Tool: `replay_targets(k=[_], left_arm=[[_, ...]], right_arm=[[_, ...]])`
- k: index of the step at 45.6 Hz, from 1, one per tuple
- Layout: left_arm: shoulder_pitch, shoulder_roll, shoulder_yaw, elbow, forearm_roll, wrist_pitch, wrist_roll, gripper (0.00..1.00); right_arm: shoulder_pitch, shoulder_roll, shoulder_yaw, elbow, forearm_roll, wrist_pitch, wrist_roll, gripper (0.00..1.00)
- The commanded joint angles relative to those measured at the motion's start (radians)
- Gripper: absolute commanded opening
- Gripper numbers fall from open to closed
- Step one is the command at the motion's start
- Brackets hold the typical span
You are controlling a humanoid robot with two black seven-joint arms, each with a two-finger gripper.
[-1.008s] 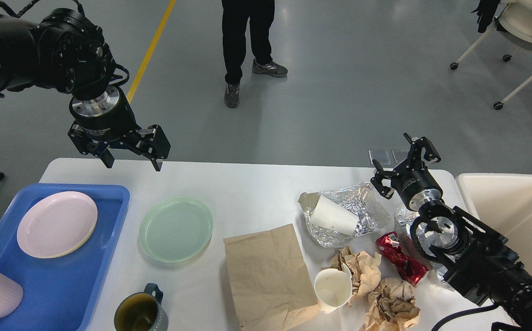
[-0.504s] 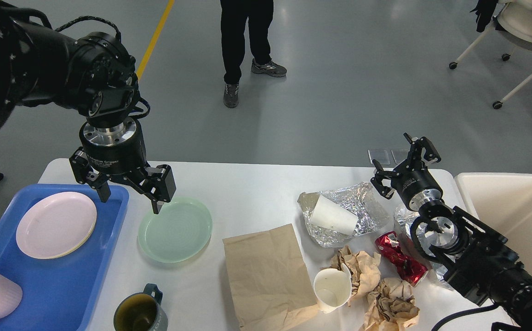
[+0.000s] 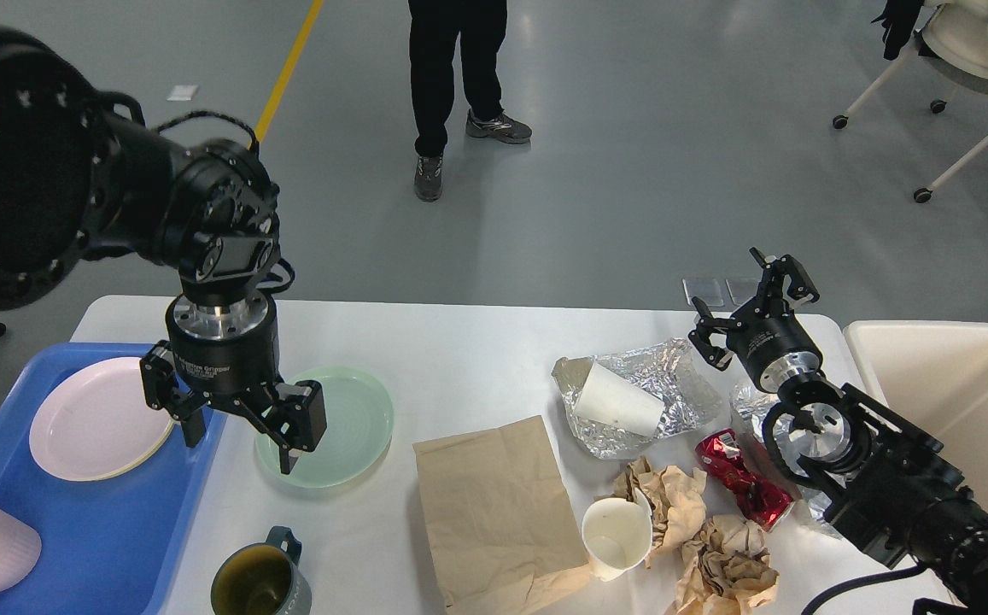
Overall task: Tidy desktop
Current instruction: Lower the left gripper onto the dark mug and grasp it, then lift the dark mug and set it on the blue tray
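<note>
White table (image 3: 476, 359) spans centre and lower frame, rounded far corners visible. Left claw (image 3: 242, 436) hangs lower left, fingers spread wide, holding nothing; one fingertip over near-left rim of green plate (image 3: 348, 423), other over edge of blue tray (image 3: 101, 521). Pink plate (image 3: 92, 418) in tray. Right claw (image 3: 754, 303) at right, above table's far edge, open, empty. Foil (image 3: 673, 376) with white cup (image 3: 622, 400) lying on it just left of it. Brown paper bag (image 3: 494, 504) centre bottom.

Bright, even overhead light; soft shadows, floor glare, sharp focus throughout.
</note>
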Motion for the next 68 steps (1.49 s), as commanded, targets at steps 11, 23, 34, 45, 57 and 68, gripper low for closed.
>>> replay_targets(k=[11, 23, 34, 45, 57, 68], left_arm=[[0.283, 0.003, 0.016, 0.043, 0.064, 0.000, 0.003, 0.96], [0.408, 0.003, 0.019, 0.181, 0.063, 0.000, 0.000, 0.96], [0.480, -0.003, 0.021, 0.224, 0.063, 0.000, 0.001, 0.96], [0.536, -0.003, 0.024, 0.287, 0.064, 0.000, 0.003, 0.96], [0.592, -0.004, 0.023, 0.337, 0.064, 0.000, 0.003, 0.89], [0.618, -0.013, 0.024, 0.350, 0.064, 0.000, 0.003, 0.65]], right_arm=[[0.000, 0.000, 0.000, 0.001, 0.000, 0.000, 0.000, 1.00], [0.000, 0.000, 0.000, 0.001, 0.000, 0.000, 0.000, 1.00], [0.000, 0.000, 0.000, 0.001, 0.000, 0.000, 0.000, 1.00], [0.000, 0.000, 0.000, 0.001, 0.000, 0.000, 0.000, 1.00], [0.000, 0.000, 0.000, 0.001, 0.000, 0.000, 0.000, 1.00], [0.000, 0.000, 0.000, 0.001, 0.000, 0.000, 0.000, 1.00]])
